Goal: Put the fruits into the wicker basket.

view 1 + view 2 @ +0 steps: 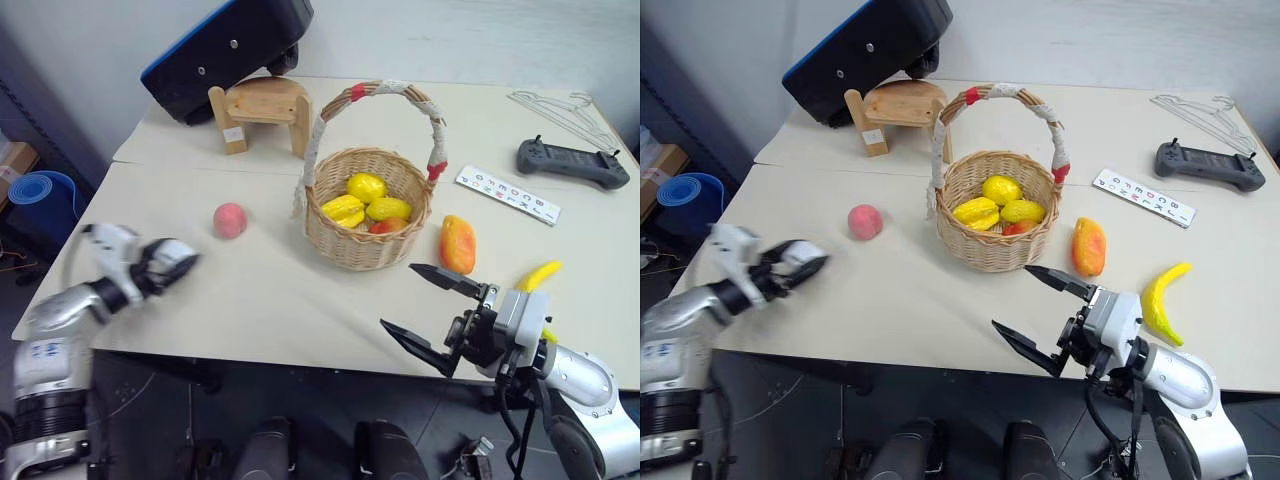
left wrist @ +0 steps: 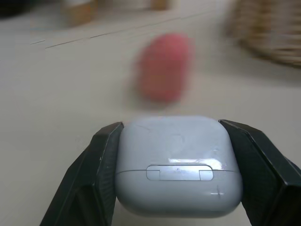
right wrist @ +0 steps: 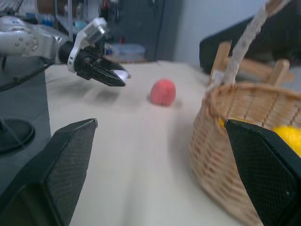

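Your right gripper (image 1: 428,310) hangs with jaws wide apart and empty, your left gripper (image 2: 173,165) clamps a white case (image 2: 178,162), and the peach (image 1: 230,220), probably light, hard and slippery, lies beside the wicker basket (image 1: 365,245): grip its middle.

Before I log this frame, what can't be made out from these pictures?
- Wicker basket: how many fruits lie under the yellow ones; the red fruit is mostly covered in the eye views.
- Peach: blurred in the left wrist view.
- Banana: middle hidden by the right hand in the left eye view.
- White strip: markings too small.
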Robot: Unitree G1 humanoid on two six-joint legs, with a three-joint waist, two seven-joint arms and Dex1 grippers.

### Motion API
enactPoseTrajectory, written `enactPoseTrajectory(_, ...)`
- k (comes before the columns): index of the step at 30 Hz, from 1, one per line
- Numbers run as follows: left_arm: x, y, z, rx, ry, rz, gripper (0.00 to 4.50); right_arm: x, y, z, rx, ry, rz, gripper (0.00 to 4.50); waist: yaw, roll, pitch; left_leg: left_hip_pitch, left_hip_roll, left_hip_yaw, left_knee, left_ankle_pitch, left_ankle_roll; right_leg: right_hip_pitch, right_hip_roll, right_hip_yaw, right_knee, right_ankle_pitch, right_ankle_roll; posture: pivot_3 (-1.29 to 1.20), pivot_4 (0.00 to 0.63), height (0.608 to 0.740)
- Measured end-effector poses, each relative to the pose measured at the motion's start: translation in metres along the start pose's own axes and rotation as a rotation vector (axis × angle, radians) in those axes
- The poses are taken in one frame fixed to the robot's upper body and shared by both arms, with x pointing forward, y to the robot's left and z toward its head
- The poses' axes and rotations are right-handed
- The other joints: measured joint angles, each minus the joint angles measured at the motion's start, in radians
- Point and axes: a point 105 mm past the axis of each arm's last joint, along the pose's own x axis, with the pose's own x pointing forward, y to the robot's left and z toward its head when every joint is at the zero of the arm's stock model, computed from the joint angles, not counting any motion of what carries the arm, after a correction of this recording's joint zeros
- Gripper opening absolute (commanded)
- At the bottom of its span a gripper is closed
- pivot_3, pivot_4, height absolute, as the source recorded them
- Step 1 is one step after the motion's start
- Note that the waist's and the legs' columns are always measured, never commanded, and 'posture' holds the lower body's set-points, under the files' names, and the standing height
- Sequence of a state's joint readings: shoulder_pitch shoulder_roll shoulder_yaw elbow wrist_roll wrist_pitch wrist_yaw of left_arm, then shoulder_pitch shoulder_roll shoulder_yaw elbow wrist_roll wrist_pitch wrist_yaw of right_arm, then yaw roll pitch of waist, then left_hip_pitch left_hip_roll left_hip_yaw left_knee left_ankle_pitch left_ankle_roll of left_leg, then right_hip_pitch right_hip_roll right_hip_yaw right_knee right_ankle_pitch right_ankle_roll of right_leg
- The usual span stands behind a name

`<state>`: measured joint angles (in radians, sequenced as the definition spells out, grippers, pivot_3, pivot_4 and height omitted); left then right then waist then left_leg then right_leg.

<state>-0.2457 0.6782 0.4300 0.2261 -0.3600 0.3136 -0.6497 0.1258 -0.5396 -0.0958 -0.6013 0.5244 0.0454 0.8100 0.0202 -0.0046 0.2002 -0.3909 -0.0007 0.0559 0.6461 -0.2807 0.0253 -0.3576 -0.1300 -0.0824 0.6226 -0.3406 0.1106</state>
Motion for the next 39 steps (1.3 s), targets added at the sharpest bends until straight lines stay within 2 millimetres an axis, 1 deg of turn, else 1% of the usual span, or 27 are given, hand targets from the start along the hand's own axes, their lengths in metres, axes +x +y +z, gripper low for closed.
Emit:
enactPoseTrajectory(1,-0.005,0.015,-0.009,-0.024,0.029,0.088,2.85,0.002,-0.001,-0.002,-0.003,-0.001,-0.005,4.50,0.006,-0.001,0.000,0.000,-0.001,0.000,0.000,0.000,0.000,0.000,-0.001,0.000,0.000,0.000,0.000,0.00,0.150,0.740)
enactPoseTrajectory(3,-0.008,0.031,-0.025,-0.054,0.086,0.181,2.85,0.005,-0.004,-0.003,-0.007,-0.004,-0.009,4.50,0.012,-0.002,0.000,-0.001,-0.002,0.000,0.000,0.000,-0.001,0.000,-0.002,-0.001,0.000,0.000,0.001,0.00,0.150,0.740)
enactPoseTrajectory(4,-0.009,0.036,-0.033,-0.070,0.108,0.209,2.85,0.006,-0.005,-0.003,-0.008,-0.007,-0.007,4.50,0.013,-0.003,0.000,-0.001,-0.002,0.000,0.000,-0.001,-0.002,0.000,-0.002,-0.001,0.000,0.001,0.001,0.00,0.150,0.740)
enactPoseTrajectory(6,-0.004,0.039,-0.034,-0.070,0.100,0.222,2.85,0.007,-0.005,-0.006,-0.001,-0.002,-0.003,4.50,0.016,-0.007,-0.001,-0.001,-0.002,0.000,0.001,-0.003,-0.006,0.000,-0.003,-0.001,0.000,0.001,0.002,0.00,0.150,0.740)
enactPoseTrajectory(8,0.001,0.040,-0.033,-0.044,0.100,0.217,2.85,0.008,-0.005,-0.006,-0.001,-0.003,0.009,4.50,0.013,-0.008,-0.002,-0.001,-0.002,0.001,0.000,-0.003,-0.006,0.000,-0.003,-0.001,0.000,0.001,0.002,0.00,0.150,0.740)
enactPoseTrajectory(10,0.002,0.044,-0.032,-0.040,0.100,0.223,3.58,0.009,-0.004,-0.006,-0.006,-0.001,0.021,4.50,0.006,-0.008,-0.002,-0.001,-0.002,0.001,0.000,-0.003,-0.006,-0.001,-0.003,-0.002,0.001,0.001,0.002,0.00,0.150,0.740)
enactPoseTrajectory(13,-0.001,0.050,-0.032,-0.041,0.105,0.238,4.38,0.007,-0.006,-0.006,-0.017,0.011,0.027,4.50,0.003,-0.008,-0.002,0.000,0.000,0.003,0.000,-0.003,-0.007,-0.002,-0.003,-0.005,0.002,0.001,0.001,0.00,0.150,0.740)
enactPoseTrajectory(14,-0.002,0.051,-0.031,-0.039,0.104,0.235,4.47,0.006,-0.007,-0.005,-0.022,0.013,0.024,4.50,0.001,-0.008,-0.002,0.000,0.000,0.005,0.000,-0.003,-0.007,-0.003,-0.003,-0.006,0.002,0.001,0.001,0.00,0.150,0.740)
enactPoseTrajectory(15,-0.003,0.051,-0.029,-0.038,0.099,0.234,4.47,0.005,-0.008,-0.005,-0.026,0.017,0.022,4.50,0.000,-0.008,-0.002,0.000,0.001,0.006,0.000,-0.003,-0.007,-0.003,-0.003,-0.008,0.002,0.001,0.001,0.00,0.150,0.740)
enactPoseTrajectory(17,-0.009,0.057,-0.020,-0.057,0.059,0.234,4.47,0.002,-0.009,-0.005,-0.028,0.025,0.021,4.50,-0.004,-0.010,-0.001,0.000,0.003,0.007,0.000,-0.002,-0.004,-0.004,-0.004,-0.011,0.003,0.002,0.000,0.00,0.150,0.740)
enactPoseTrajectory(18,-0.014,0.061,-0.013,-0.058,0.032,0.231,4.47,0.000,-0.009,-0.006,-0.027,0.033,0.020,4.50,-0.006,-0.012,-0.001,0.000,0.004,0.007,0.000,-0.002,-0.004,-0.004,-0.004,-0.014,0.003,0.002,-0.001,0.00,0.150,0.740)
enactPoseTrajectory(20,-0.023,0.063,0.006,-0.045,-0.024,0.182,4.47,-0.004,-0.012,-0.006,-0.033,0.046,0.008,4.50,-0.009,-0.012,-0.001,0.000,0.005,0.007,0.000,-0.004,-0.004,-0.004,-0.006,-0.020,0.003,0.003,-0.002,0.00,0.150,0.740)
enactPoseTrajectory(23,-0.035,0.056,0.037,0.043,-0.076,0.040,4.47,-0.006,-0.014,-0.004,-0.038,0.048,0.004,4.50,-0.019,-0.012,-0.001,0.000,0.005,0.008,0.000,-0.005,-0.005,-0.004,-0.007,-0.023,0.001,0.003,-0.002,0.00,0.150,0.740)
enactPoseTrajectory(25,-0.040,0.050,0.049,0.112,-0.061,-0.053,4.47,-0.008,-0.016,-0.003,-0.043,0.050,-0.004,4.50,-0.021,-0.011,0.000,0.001,0.005,0.009,0.000,-0.005,-0.004,-0.004,-0.008,-0.024,0.000,0.003,-0.002,0.00,0.150,0.740)
enactPoseTrajectory(26,-0.039,0.043,0.052,0.148,-0.035,-0.112,4.47,-0.009,-0.017,-0.002,-0.046,0.049,-0.008,4.50,-0.020,-0.011,0.000,0.001,0.005,0.009,0.000,-0.006,-0.004,-0.004,-0.009,-0.024,0.000,0.003,-0.002,0.00,0.150,0.740)
enactPoseTrajectory(29,-0.024,0.022,0.056,0.195,-0.004,-0.254,4.47,-0.009,-0.018,-0.001,-0.046,0.045,-0.010,4.50,-0.016,-0.010,0.000,0.001,0.003,0.009,0.000,-0.007,-0.006,-0.003,-0.010,-0.024,0.001,0.003,-0.002,0.00,0.150,0.740)
enactPoseTrajectory(31,0.000,0.004,0.067,0.212,-0.026,-0.342,4.47,-0.010,-0.018,-0.001,-0.040,0.043,-0.012,4.50,-0.005,-0.011,0.001,0.001,0.003,0.009,0.002,-0.006,-0.006,-0.003,-0.010,-0.025,0.002,0.003,-0.003,0.00,0.150,0.740)
enactPoseTrajectory(33,0.026,-0.019,0.080,0.245,-0.047,-0.451,4.47,-0.007,-0.017,0.002,-0.028,0.016,-0.005,4.50,0.005,-0.012,0.000,0.000,0.002,0.010,0.002,-0.005,-0.006,-0.004,-0.009,-0.026,0.003,0.004,-0.002,0.00,0.150,0.740)
enactPoseTrajectory(34,0.036,-0.027,0.083,0.256,-0.040,-0.485,4.47,-0.007,-0.017,0.003,-0.020,0.006,-0.006,4.50,0.005,-0.012,0.000,0.001,0.001,0.011,0.002,-0.003,-0.002,-0.004,-0.005,-0.026,0.004,0.004,-0.002,0.00,0.150,0.740)
enactPoseTrajectory(36,0.062,-0.041,0.081,0.262,-0.009,-0.517,4.47,-0.005,-0.017,0.003,0.000,0.000,-0.006,4.50,0.006,-0.012,0.000,0.001,0.001,0.013,0.002,-0.002,0.000,-0.004,-0.003,-0.028,0.004,0.004,-0.001,0.00,0.150,0.740)
enactPoseTrajectory(37,0.074,-0.048,0.075,0.257,0.021,-0.529,4.47,-0.004,-0.018,0.004,0.004,-0.001,-0.011,4.50,0.006,-0.012,0.000,0.001,0.001,0.014,0.002,-0.002,0.001,-0.004,-0.003,-0.028,0.005,0.005,-0.001,0.00,0.150,0.740)
enactPoseTrajectory(39,0.090,-0.058,0.063,0.249,0.072,-0.546,4.47,-0.003,-0.019,0.004,0.009,-0.001,-0.021,4.50,-0.001,-0.012,0.000,0.000,0.002,0.016,0.001,-0.002,0.002,-0.007,-0.001,-0.028,0.006,0.005,0.000,0.00,0.150,0.740)
